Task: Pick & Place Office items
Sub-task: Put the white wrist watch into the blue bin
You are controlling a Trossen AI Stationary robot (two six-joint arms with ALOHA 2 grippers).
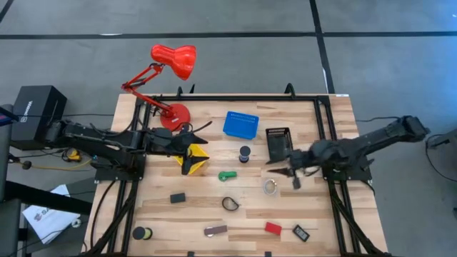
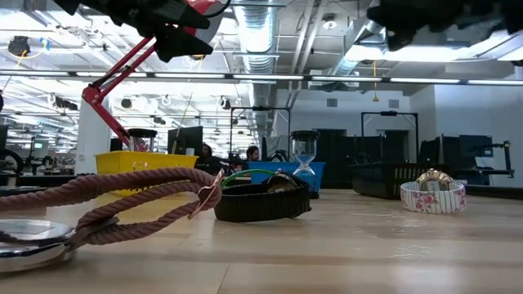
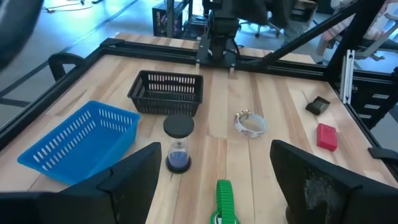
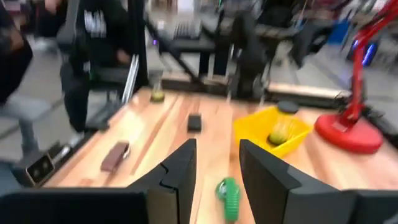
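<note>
Small office items lie loose on the wooden table: a green piece, a clear ring, a black loop, a black block, a brownish bar, a red block, a black roll and a small hourglass. My left gripper hovers open over the yellow basket, with nothing between its fingers. My right gripper hangs open above the table beside the clear ring, also holding nothing. The green piece lies ahead of it.
A blue basket and a black basket stand at the far middle. A red desk lamp rises at the far left. A black frame edges the table. Another black block lies near the front right.
</note>
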